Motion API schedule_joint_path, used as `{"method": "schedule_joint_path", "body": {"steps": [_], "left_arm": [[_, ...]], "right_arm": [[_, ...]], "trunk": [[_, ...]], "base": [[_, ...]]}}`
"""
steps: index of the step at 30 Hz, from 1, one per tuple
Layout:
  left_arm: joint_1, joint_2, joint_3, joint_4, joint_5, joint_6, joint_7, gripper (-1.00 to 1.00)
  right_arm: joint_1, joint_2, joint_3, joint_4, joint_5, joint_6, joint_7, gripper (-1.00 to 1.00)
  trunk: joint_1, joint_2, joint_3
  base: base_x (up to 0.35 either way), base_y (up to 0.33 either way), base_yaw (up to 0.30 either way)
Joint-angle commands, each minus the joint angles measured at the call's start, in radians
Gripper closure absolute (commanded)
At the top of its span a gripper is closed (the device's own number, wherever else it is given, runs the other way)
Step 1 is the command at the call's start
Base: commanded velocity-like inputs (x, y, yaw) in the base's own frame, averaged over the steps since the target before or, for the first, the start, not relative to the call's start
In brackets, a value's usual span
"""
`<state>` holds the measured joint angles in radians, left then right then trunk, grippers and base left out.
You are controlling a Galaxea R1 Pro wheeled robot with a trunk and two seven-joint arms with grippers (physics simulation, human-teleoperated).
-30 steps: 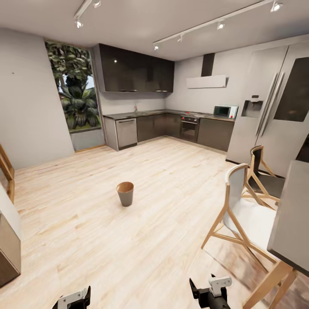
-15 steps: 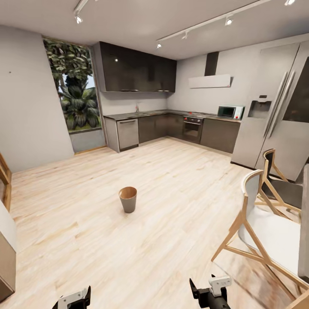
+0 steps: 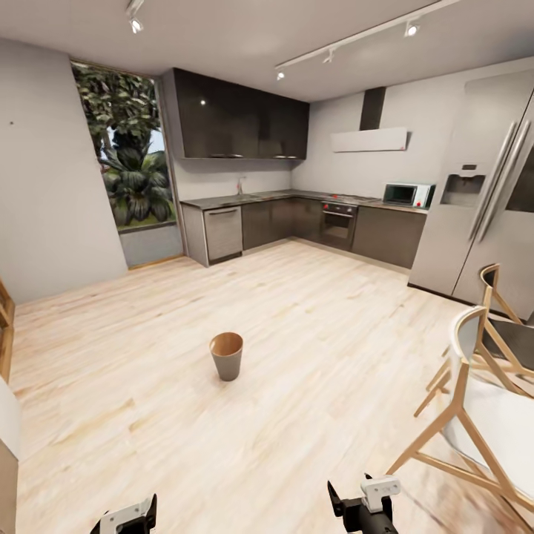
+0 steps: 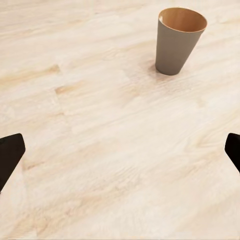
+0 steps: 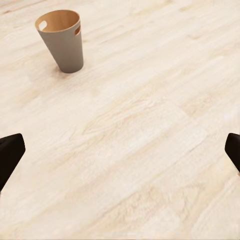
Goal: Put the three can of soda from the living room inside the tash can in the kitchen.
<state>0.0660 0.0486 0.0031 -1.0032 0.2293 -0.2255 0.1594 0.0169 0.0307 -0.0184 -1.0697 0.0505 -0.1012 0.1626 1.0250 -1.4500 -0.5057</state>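
Note:
The tash can (image 3: 226, 356) stands upright on the pale wood floor of the kitchen, a tapered beige-grey bin with a brown inside. It also shows in the left wrist view as the tash can (image 4: 177, 40) and in the right wrist view as the tash can (image 5: 62, 42), well ahead of both hands. My left gripper (image 4: 120, 155) is open with only floor between its fingers. The right gripper (image 5: 120, 152) is open and empty too. In the head view both sit at the lower edge: left gripper (image 3: 126, 517), right gripper (image 3: 363, 503). No can of soda is in view.
Two wood-framed chairs (image 3: 482, 400) stand close on the right. A steel fridge (image 3: 482, 215) is behind them. Dark cabinets with oven (image 3: 337, 222) line the far wall, beside a tall window (image 3: 126, 156). A piece of furniture (image 3: 6, 460) edges in at left.
The camera has rolled forward: the bin sits lower and nearer in the picture, the chairs have slid to the right, and the grey table edge has left view. Both grippers hold their pose.

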Motion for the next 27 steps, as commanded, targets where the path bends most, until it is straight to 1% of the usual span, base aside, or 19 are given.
{"method": "schedule_joint_path", "body": {"steps": [1, 22, 27], "left_arm": [[0.000, 0.000, 0.000, 0.000, 0.000, 0.000, 0.000, -1.00], [0.000, -0.001, 0.000, 0.002, -0.001, 0.001, 0.000, -1.00], [0.000, -0.001, 0.000, 0.002, -0.001, 0.000, 0.000, -1.00]], "right_arm": [[0.000, 0.000, 0.000, 0.000, 0.000, 0.000, 0.000, -1.00], [0.000, 0.000, 0.002, 0.011, 0.000, 0.000, 0.000, -1.00], [0.000, 0.000, 0.009, 0.013, 0.000, -0.017, 0.000, -1.00]], "trunk": [[0.000, 0.000, 0.000], [0.000, 0.000, 0.000], [0.000, 0.000, 0.000]], "base": [[0.300, 0.157, 0.000], [0.298, 0.157, 0.000], [0.293, 0.157, 0.000]]}}
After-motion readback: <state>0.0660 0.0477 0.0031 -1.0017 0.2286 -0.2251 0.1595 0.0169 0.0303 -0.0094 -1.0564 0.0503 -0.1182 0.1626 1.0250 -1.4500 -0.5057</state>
